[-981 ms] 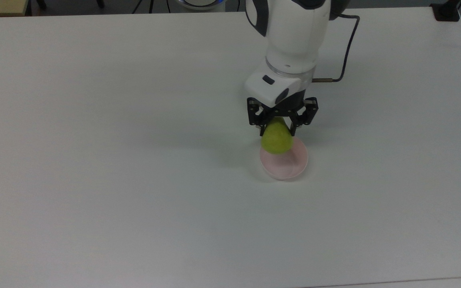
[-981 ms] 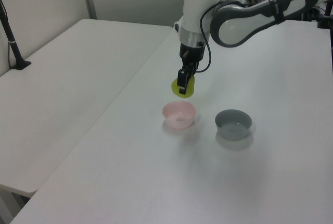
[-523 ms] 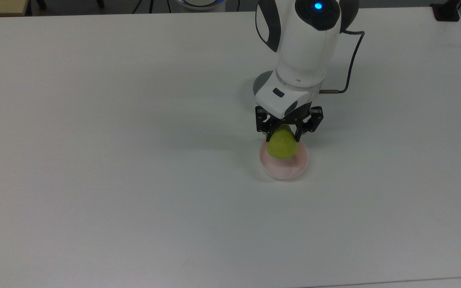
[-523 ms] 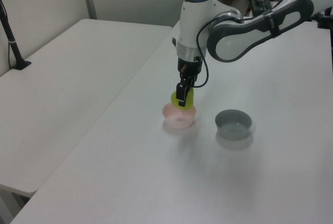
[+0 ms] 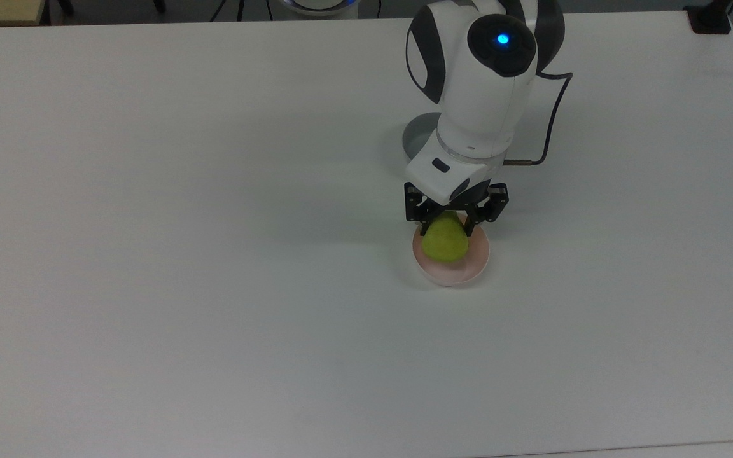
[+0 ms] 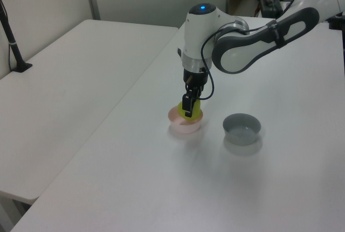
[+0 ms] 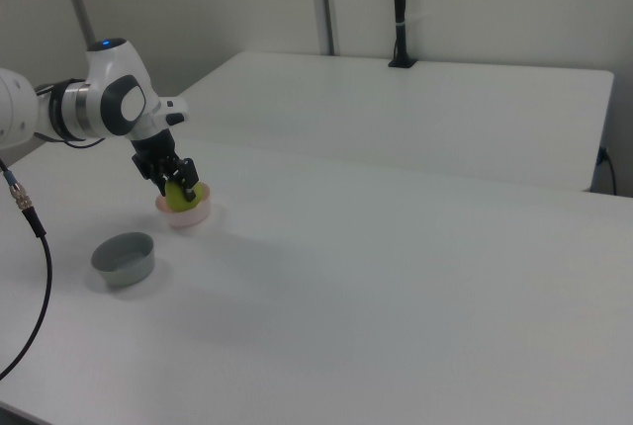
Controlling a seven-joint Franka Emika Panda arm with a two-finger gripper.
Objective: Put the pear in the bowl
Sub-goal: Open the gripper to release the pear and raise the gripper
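Observation:
The yellow-green pear (image 5: 445, 241) hangs low inside the pale pink bowl (image 5: 474, 264), narrow end up. My gripper (image 5: 448, 224) is shut on the pear's upper part, right above the bowl. In the left view the pear (image 6: 191, 109) sits between the black fingers over the bowl (image 6: 178, 124), with the gripper (image 6: 188, 109) pointing straight down. The right view has the pear (image 7: 182, 198), the bowl (image 7: 193, 215) and the gripper (image 7: 179, 186) at the table's left side. Whether the pear touches the bowl's floor is hidden.
A grey straight-sided bowl (image 6: 242, 128) stands beside the pink one, partly covered by the arm in the top view (image 5: 416, 135) and near the right view's left edge (image 7: 124, 258). A black cable (image 5: 552, 95) trails from the wrist. A second white table (image 6: 75, 70) adjoins.
The gripper has come down and slightly toward the top view's bottom with the pear, from above the bowl's rim into the bowl. The grip has stayed shut.

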